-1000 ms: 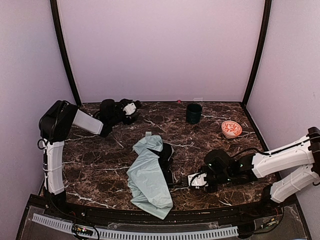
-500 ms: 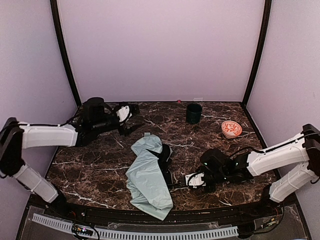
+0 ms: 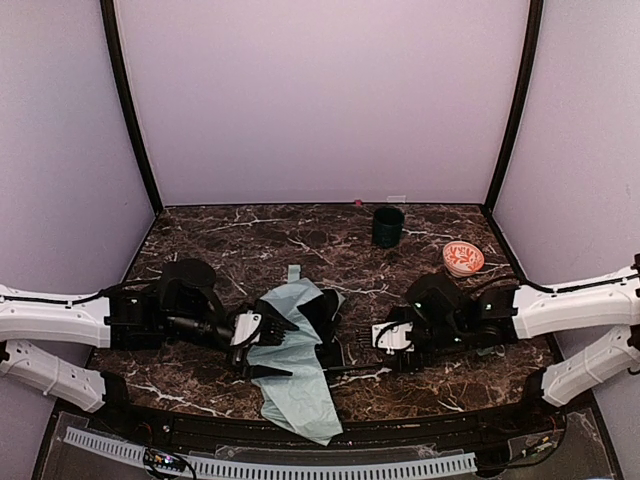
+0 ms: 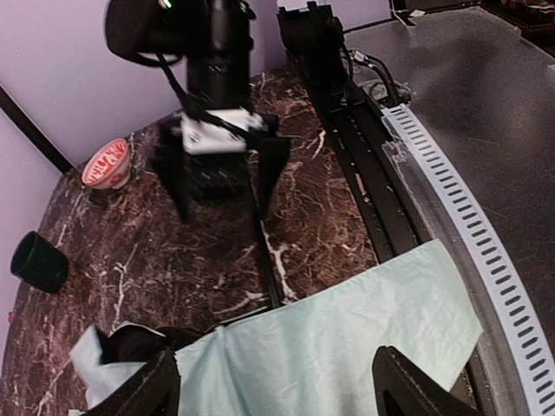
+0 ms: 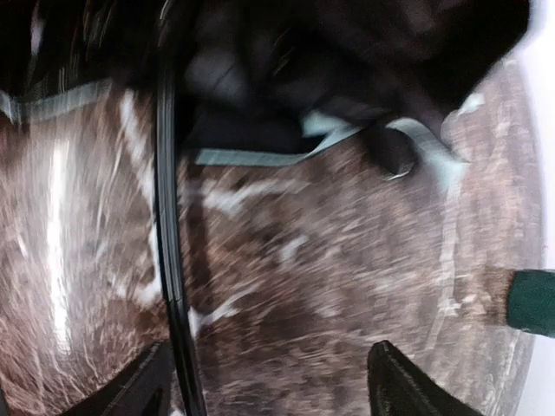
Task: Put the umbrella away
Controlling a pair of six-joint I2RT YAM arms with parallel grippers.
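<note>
**Umbrella and arms, seen from above.** You see the umbrella (image 3: 297, 385) lying collapsed on the marble surface (image 3: 420, 265) near its front edge. Its mint canopy is crumpled and its black shaft (image 4: 264, 251) points toward the right arm.

**Left tool** (image 3: 283, 348): fingers apart over the canopy's left side, gripping nothing.

**Right tool** (image 4: 224, 206): fingers spread low at the shaft, which runs close by one finger, unclamped.

A dark green cup (image 3: 388, 226) and a patterned bowl (image 3: 463, 258) stand well apart at rear right.
</note>
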